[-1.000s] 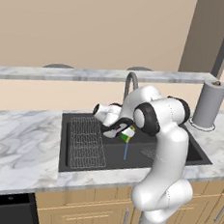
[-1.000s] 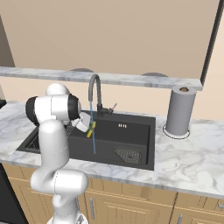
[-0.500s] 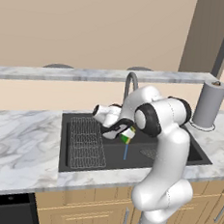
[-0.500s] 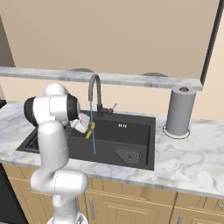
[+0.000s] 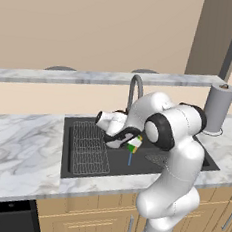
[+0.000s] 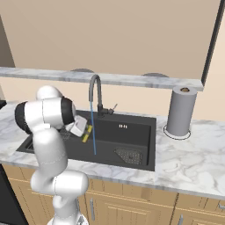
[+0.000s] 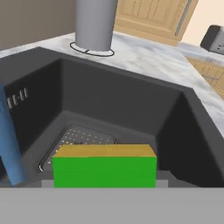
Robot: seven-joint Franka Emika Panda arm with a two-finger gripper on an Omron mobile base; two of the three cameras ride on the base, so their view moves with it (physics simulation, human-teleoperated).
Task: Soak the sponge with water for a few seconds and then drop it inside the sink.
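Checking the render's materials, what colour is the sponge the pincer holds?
Bright green with a yellowish top edge; the sponge shows best in the hand view.

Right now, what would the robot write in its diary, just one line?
phase: soaking | gripper: shut on sponge | water: running beside sponge | sponge above sink, not dropped

No text, label, brand, number or sign can be read anywhere in these pictures; every surface near the gripper is plain and unmarked.

One sponge, one sink, one paper-towel roll
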